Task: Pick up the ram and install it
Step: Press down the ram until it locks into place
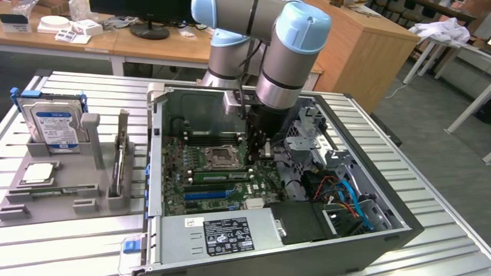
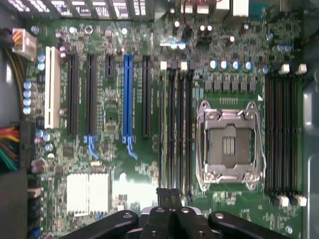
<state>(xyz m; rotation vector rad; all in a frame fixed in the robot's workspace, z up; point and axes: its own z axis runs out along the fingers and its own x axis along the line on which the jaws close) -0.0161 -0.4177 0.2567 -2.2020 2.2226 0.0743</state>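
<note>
Fingers [image 2: 163,199] clenched empty, our gripper [image 1: 259,154] hangs at the exterior frame's centre. The ram [image 1: 218,175] lies just lower left of it in a motherboard [image 1: 230,195] slot, we judge, long axis across the frame.

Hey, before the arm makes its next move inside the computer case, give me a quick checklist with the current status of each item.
1. Jaws shut: ok.
2. Ram held by the gripper: no.
3. Gripper lined up over the memory slots beside the CPU socket: ok.
4. Those slots free of cables: ok.
5. Hard drive standing in its stand outside the case: ok.
</note>
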